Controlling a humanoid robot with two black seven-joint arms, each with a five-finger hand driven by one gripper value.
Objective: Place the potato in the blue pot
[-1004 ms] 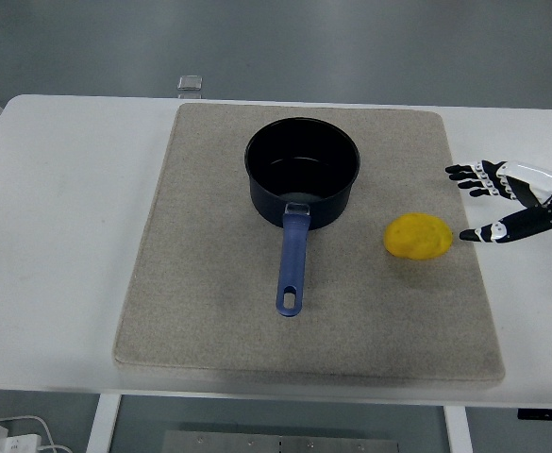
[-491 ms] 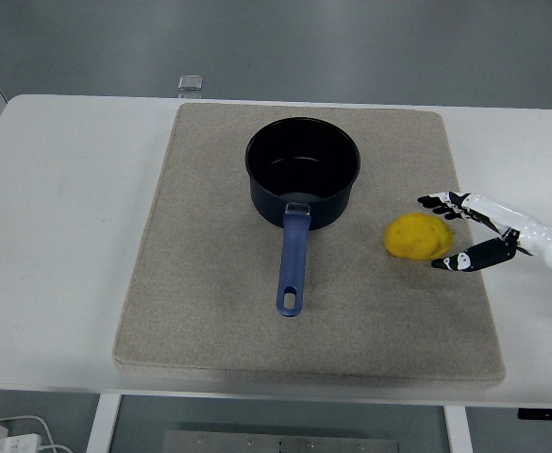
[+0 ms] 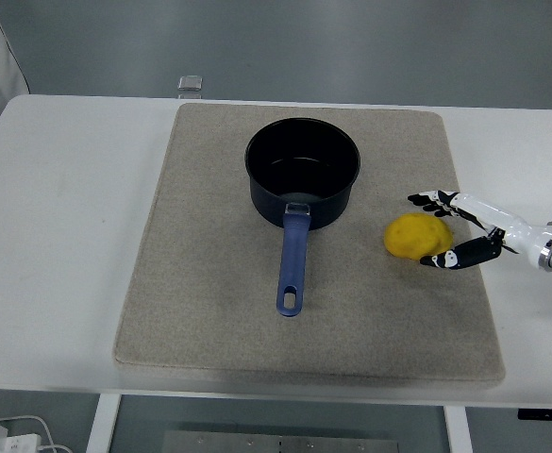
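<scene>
Nothing of the task is finished: the potato (image 3: 418, 236) is lying on the beige mat (image 3: 200, 283), right of the blue pot (image 3: 302, 170) and apart from it. The right hand (image 3: 450, 231) is hovering beside the potato, fingers spread wide, gripping nothing. Grasping, lifting and dropping are remaining. The pot is standing empty, and open mat is lying between them on the worktop (image 3: 68, 208).
</scene>
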